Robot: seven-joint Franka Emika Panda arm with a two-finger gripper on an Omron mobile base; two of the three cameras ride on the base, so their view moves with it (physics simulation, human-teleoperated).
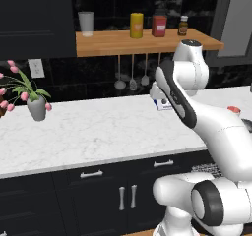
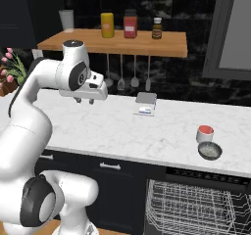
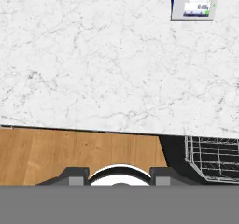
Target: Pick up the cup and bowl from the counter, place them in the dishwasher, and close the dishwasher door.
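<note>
A white cup with a red inside stands near the right end of the counter, and a grey bowl sits just in front of it by the counter's edge. In the left base view the cup's red top peeks out behind my arm. Below them the dishwasher stands open with its wire rack showing; the dishwasher door is out of view. My gripper hangs open and empty above the left part of the counter, far left of the cup and bowl. In the hand view my gripper looks down on the counter.
A small kitchen scale sits at the back middle of the counter. A potted pink-flowered plant stands at the left. Above is a wooden shelf with jars, and utensils hang under it. Dark cabinets lie below.
</note>
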